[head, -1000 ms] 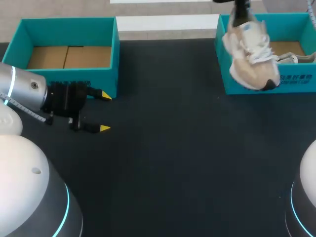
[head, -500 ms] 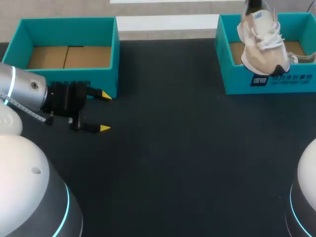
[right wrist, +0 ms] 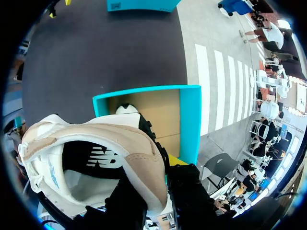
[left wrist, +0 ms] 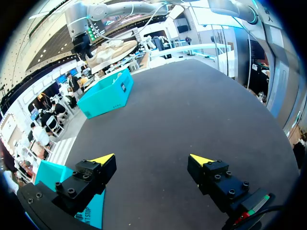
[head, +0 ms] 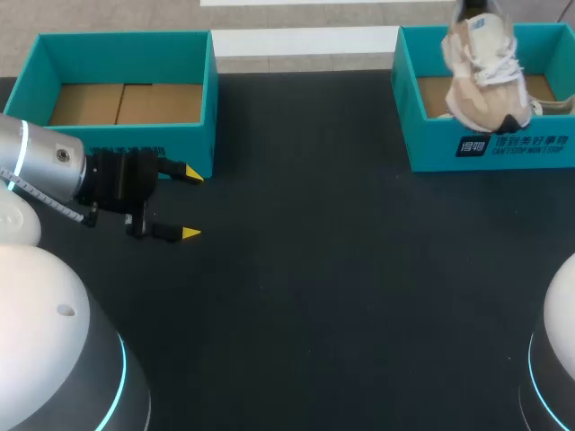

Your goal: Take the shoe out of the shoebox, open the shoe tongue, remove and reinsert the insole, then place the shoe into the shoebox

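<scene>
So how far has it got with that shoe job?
Looks late on, though I can't be sure. Done: the beige and white sneaker is out of the teal cardboard shoebox, and a dark insole lies inside the sneaker. In hand: the right gripper holds the sneaker by its collar above the open box. Left: setting it down inside. The left gripper waits open, apart.

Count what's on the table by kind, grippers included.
Teal shoeboxes: 2, left shoebox and right shoebox
Shoes: 1, the shoe held over the right shoebox
White-and-black item in that box, maybe a second shoe: 1
Grippers: 2, left gripper and right gripper
Total: 6
</scene>
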`<state>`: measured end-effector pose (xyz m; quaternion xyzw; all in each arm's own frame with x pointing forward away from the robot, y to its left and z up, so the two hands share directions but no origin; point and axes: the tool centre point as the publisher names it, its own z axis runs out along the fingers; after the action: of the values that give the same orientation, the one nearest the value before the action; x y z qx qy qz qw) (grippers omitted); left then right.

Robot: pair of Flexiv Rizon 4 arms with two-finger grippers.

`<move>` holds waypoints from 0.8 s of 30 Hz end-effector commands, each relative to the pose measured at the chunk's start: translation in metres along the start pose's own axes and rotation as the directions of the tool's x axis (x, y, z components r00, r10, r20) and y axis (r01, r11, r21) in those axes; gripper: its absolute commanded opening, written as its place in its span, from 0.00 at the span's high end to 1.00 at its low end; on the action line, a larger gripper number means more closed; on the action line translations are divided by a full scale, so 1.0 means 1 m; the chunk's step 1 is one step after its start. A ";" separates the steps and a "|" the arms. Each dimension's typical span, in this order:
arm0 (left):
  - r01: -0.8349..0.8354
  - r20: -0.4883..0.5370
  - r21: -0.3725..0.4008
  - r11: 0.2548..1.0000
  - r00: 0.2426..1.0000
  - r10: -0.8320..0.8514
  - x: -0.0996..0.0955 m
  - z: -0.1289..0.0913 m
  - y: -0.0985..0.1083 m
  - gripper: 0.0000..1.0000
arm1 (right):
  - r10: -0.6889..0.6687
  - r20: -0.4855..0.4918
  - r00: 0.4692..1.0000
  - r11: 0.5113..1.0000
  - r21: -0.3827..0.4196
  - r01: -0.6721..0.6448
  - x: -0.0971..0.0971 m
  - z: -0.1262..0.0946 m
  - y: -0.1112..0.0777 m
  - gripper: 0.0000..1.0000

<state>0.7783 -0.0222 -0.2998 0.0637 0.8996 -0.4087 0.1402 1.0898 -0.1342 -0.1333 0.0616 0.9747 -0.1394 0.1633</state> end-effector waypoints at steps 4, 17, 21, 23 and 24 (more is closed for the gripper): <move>0.000 -0.001 -0.003 1.000 1.000 0.000 0.001 0.000 -0.001 0.00 | -0.037 -0.026 0.999 0.999 -0.036 0.036 -0.031 0.046 -0.051 1.00; 0.000 -0.001 -0.003 1.000 1.000 0.000 0.001 0.000 -0.001 0.00 | -0.052 -0.031 0.998 0.998 0.040 0.053 -0.083 0.086 -0.113 1.00; 0.000 -0.001 -0.003 1.000 1.000 0.000 0.001 0.000 -0.001 0.00 | -0.007 -0.036 0.999 0.998 0.065 0.010 -0.096 0.098 -0.124 1.00; 0.000 -0.001 -0.003 1.000 1.000 0.000 0.001 0.000 -0.001 0.00 | 0.028 -0.039 0.999 0.998 0.066 -0.026 -0.101 0.102 -0.130 1.00; 0.000 -0.001 -0.003 1.000 1.000 0.000 0.001 0.000 -0.001 0.00 | 0.040 -0.042 0.998 0.997 0.074 -0.037 -0.102 0.103 -0.132 1.00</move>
<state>0.7784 -0.0221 -0.2998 0.0637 0.8996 -0.4086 0.1402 1.1787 -0.2935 -0.1585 0.0828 0.9688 -0.1708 0.1593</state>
